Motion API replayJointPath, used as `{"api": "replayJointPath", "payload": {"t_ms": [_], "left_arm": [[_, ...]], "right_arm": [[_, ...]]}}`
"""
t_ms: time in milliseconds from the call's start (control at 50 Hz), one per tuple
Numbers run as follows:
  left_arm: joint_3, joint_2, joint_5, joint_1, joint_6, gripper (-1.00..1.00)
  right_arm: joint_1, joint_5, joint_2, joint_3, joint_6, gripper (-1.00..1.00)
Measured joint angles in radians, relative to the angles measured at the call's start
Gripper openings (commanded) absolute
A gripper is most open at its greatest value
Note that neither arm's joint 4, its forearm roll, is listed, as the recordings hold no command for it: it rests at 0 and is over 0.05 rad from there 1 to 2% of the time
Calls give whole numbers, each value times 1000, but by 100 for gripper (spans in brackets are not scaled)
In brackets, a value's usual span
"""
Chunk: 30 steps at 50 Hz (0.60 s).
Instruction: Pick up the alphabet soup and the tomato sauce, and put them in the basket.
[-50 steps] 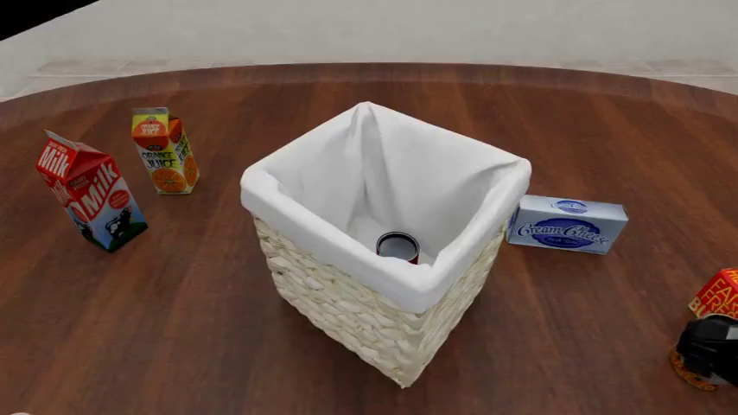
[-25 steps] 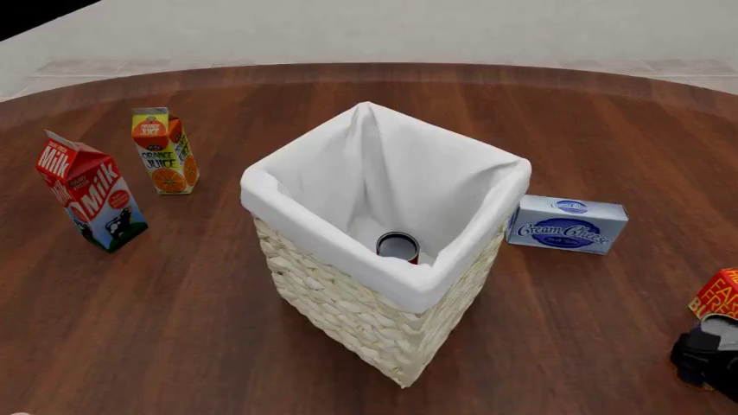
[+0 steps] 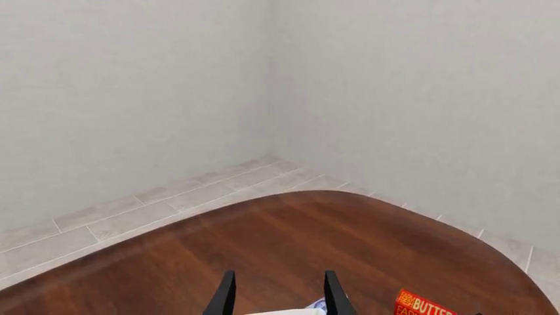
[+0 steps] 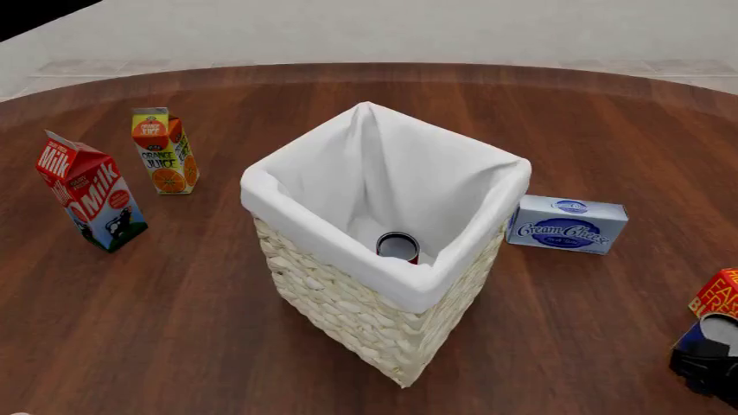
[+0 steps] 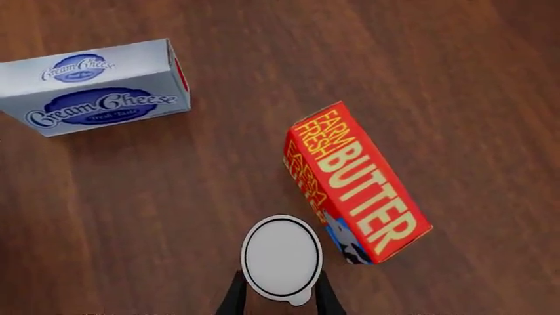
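The basket (image 4: 381, 320) stands mid-table. The tomato sauce (image 4: 398, 246), a red can with a silver top, lies at its bottom. The alphabet soup shows mainly as a silver top in the right wrist view (image 5: 282, 256) and at the front view's right edge (image 4: 721, 328), next to the butter box. My right gripper (image 5: 280, 298) (image 4: 703, 363) has a finger against each side of this can. My left gripper (image 3: 278, 295) is open and empty, raised and facing the wall, out of the front view.
A red butter box (image 5: 359, 180) lies right beside the soup can. A cream cheese box (image 4: 568, 225) lies to the right of the basket. A milk carton (image 4: 90, 192) and an orange juice carton (image 4: 164, 151) stand at the left.
My right gripper has shifted toward the front view's bottom edge, uncovering the soup can's silver top. The left arm and the basket have not moved.
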Motion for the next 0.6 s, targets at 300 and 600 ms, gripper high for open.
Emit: {"api": "replayJointPath", "payload": {"t_ms": [300,600], "left_arm": [[2,-3,0,2,0,100],[5,-7,-3,5,-2,100]], "right_arm": [[4,44,-52,-6,-11,-100],[27,168,-155,-52,-14,-100]]}}
